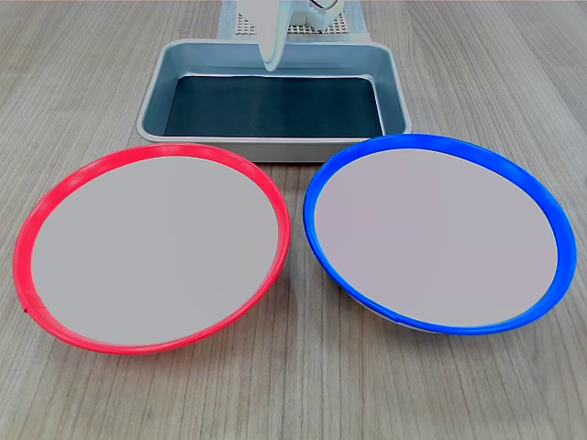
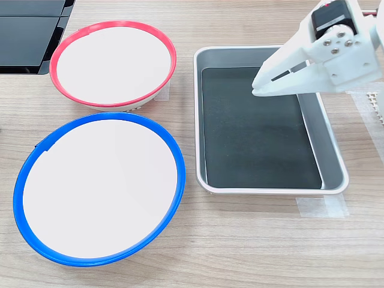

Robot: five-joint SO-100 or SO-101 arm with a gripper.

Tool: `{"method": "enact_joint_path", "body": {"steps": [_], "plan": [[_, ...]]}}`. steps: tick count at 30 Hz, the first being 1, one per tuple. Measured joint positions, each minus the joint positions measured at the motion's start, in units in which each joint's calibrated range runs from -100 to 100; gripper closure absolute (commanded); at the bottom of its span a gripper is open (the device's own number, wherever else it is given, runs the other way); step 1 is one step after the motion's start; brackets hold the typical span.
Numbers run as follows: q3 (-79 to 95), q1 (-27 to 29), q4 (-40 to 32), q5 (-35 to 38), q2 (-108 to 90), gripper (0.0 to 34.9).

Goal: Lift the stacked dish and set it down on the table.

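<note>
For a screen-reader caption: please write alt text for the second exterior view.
A white robot claw, empty, hangs over a grey metal tray with a dark floor. To the second exterior view's left, a blue-rimmed bowl and a red-rimmed bowl sit apart on the wood-grain table.

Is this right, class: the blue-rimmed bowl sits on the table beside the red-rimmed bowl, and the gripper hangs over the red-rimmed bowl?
Not quite. The gripper hangs over the metal tray, as the second exterior view shows. The blue-rimmed bowl does sit on the table beside the red-rimmed bowl.
</note>
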Motion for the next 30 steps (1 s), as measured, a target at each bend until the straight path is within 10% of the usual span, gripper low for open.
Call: {"method": "enact_joint_path", "body": {"steps": [30], "plan": [[0.0, 0.0, 0.7, -0.5, -0.5, 34.6]]}}
